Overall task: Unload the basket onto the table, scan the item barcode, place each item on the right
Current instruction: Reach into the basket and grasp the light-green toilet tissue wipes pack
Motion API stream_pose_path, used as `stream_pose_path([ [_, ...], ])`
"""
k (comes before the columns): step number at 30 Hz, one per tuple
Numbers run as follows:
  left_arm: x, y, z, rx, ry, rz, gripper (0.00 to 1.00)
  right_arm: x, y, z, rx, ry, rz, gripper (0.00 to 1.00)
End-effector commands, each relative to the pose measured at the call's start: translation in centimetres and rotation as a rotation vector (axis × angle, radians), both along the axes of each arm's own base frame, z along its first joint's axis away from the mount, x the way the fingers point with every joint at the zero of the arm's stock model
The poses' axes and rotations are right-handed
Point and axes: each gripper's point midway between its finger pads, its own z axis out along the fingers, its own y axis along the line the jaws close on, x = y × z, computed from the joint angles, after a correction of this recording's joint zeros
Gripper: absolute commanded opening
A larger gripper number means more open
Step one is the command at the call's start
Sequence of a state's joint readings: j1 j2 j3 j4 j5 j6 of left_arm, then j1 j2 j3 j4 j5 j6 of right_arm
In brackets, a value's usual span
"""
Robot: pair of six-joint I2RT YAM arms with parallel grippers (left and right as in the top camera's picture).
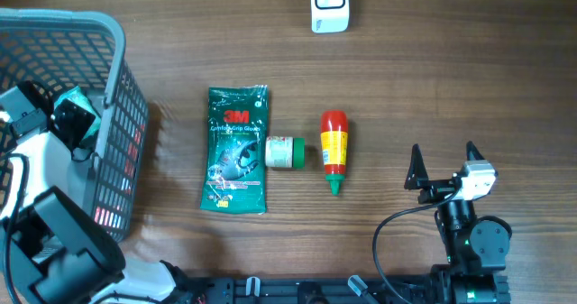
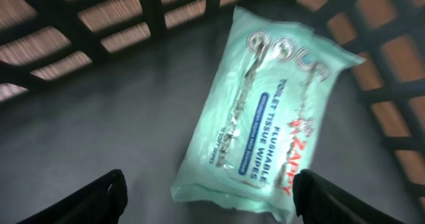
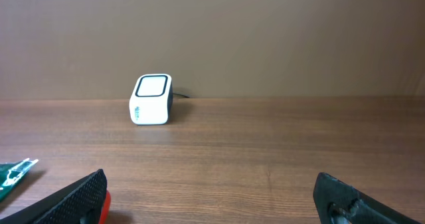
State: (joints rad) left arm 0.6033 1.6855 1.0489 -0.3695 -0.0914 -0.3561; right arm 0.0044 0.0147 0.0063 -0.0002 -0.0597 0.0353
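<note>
Your left gripper (image 2: 214, 203) hangs inside the basket (image 1: 63, 23) with its jaws wide, above the near end of the wipes pack (image 2: 265, 111) and not closed on it. The pack lies flat on the basket floor, print up, with its long axis diagonal in the wrist view. Your right gripper (image 1: 444, 164) stands wide and holds nothing.

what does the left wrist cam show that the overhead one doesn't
Only left wrist: the wipes pack with its printed face readable, lying on the basket floor ahead of the open left gripper. Only overhead: the gloves pack, small jar, red bottle and white scanner on the table, plus the open right gripper. Both: the basket's mesh walls.
</note>
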Motion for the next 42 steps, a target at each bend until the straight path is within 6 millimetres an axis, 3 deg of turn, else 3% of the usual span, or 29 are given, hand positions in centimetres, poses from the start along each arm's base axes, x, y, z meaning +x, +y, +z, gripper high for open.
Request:
stream_pose_path([
  [1,-0.4,0.3,-2.7,-0.02,0.055,0.001,0.79,0.0,0.2,0.1,-0.009,-0.007,0.008,1.0],
  [5,-0.4,0.2,-4.7,-0.042,0.088,0.0,0.62,0.0,0.2,0.1,-0.009,-0.007,0.008,1.0],
  [8,-0.6,0.1,-5.3,-0.052,0.1,0.0,0.18,0.0,0.2,0.1,-0.009,-0.007,0.008,1.0],
  [10,-0.6,0.1,-5.3,-0.052,0.101,-0.001,0.05,0.0,0.2,0.1,-0.009,-0.007,0.008,1.0],
  [16,-1.2,-0.3,-5.1,-0.067,0.122,0.0,0.04,0.0,0.2,0.1,-0.009,-0.007,0.008,1.0],
  [21,-0.8,-0.1,-0.7,-0.01,0.042,-0.001,0.04,0.0,0.2,0.1,-0.009,-0.007,0.008,1.0],
  [22,-0.7,-0.1,0.6,0.012,0.017,-0.007,0.13,0.0,0.2,0.1,-0.009,-0.007,0.008,1.0],
  [23,-0.6,0.0,1.5,0.035,0.005,-0.024,0.41,0.0,0.2,0.1,-0.009,-0.007,0.008,1.0],
  [25,0.0,0.5,3.5,0.108,-0.027,-0.079,0.79,0.0,0.2,0.1,-0.009,-0.007,0.008,1.0],
  [27,0.6,0.9,4.1,0.145,-0.043,-0.105,0.82,0.0,0.2,0.1,-0.009,-0.007,0.008,1.0],
  [30,1.1,1.3,3.6,0.153,-0.048,-0.108,0.72,0.0,0.2,0.1,-0.009,-0.007,0.008,1.0],
  [34,1.3,1.8,0.2,0.144,0.029,-0.162,0.61,0.0,0.2,0.1,-0.009,-0.007,0.008,1.0],
  [37,1.0,2.7,-1.6,0.127,0.049,-0.144,0.61,0.0,0.2,0.1,-0.009,-0.007,0.008,1.0],
  [39,1.0,2.8,-2.9,0.104,0.054,-0.146,0.66,0.0,0.2,0.1,-0.009,-0.007,0.008,1.0],
  [42,1.2,2.0,-5.8,0.031,0.064,-0.175,0.85,0.0,0.2,0.1,-0.009,-0.007,0.008,1.0],
])
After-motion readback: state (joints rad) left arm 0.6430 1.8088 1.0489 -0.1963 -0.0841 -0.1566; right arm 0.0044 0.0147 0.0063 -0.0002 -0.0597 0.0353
